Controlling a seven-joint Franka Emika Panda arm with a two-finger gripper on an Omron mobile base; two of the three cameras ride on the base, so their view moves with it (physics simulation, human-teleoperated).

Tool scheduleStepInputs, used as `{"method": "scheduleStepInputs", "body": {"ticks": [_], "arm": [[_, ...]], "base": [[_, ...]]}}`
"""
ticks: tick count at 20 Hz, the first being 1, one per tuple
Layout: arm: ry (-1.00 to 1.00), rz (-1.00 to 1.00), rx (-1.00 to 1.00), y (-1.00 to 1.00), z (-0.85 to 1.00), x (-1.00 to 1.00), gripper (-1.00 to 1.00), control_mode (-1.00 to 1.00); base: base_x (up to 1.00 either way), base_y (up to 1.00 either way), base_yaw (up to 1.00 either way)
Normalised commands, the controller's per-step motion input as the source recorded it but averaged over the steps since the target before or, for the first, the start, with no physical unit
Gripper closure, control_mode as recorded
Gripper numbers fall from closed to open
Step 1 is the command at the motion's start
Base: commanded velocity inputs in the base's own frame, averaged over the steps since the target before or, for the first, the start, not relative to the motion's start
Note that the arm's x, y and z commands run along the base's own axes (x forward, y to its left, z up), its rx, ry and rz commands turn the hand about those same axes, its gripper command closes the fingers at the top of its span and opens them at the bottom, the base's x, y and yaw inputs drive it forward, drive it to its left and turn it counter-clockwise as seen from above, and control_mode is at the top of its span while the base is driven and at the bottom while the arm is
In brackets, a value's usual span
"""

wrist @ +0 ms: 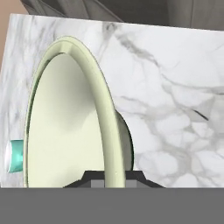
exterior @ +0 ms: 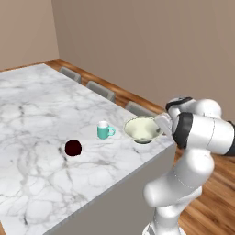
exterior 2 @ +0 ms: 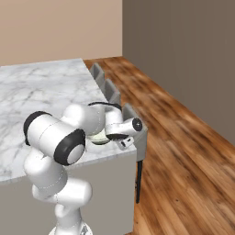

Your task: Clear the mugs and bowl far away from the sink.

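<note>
Clamping the rim of the pale cream-green bowl (wrist: pixel 70 127), the tool (wrist: pixel 114 177) sits at the bottom centre of the hand view, its two dark fingertips (wrist: pixel 94 178) pressed to either side of the thin wall with the jaws nearly together. In that view the bowl stands on edge, its hollow facing the left of the frame and its narrow foot to the right, against white marble.

In the left base view the tool (exterior: pixel 161 125) meets the bowl (exterior: pixel 142 129) at its right rim, right of centre in the frame, where the bowl is at the near corner of the marble bench (exterior: pixel 41 119). Whether its foot rests on the marble or is just clear of it cannot be told. In the right base view the tool (exterior 2: pixel 125 142) shows at the centre of the frame, beside a sliver of the bowl (exterior 2: pixel 97 137) behind the arm.

Just left of the bowl in the left base view stands the teal mug (exterior: pixel 104 131), upright, handle toward the bowl; a strip of it (wrist: pixel 15 156) shows at the left edge of the hand view. Further left and lower lies a dark maroon round object, apart from both. Grey chair backs (exterior: pixel 101 90) line the bench's far edge, over a wooden floor (exterior 2: pixel 183 151).
</note>
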Motion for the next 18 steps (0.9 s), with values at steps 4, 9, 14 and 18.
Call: {"method": "scheduleStepInputs", "body": {"ticks": [4,9,14,18], "arm": [[0.0,0.0,-0.05,0.0,-0.3,0.19,1.0,-1.0],[0.0,0.0,-0.05,0.0,-0.26,0.16,-1.0,-1.0],[-0.15,0.05,0.01,0.0,0.2,-0.19,-1.0,-1.0],[-0.27,0.08,0.05,-0.08,0.76,-0.51,-1.0,-1.0]], "base": [[0.0,0.0,0.0],[0.0,0.0,0.0],[0.0,0.0,0.0],[0.0,0.0,0.0]]}}
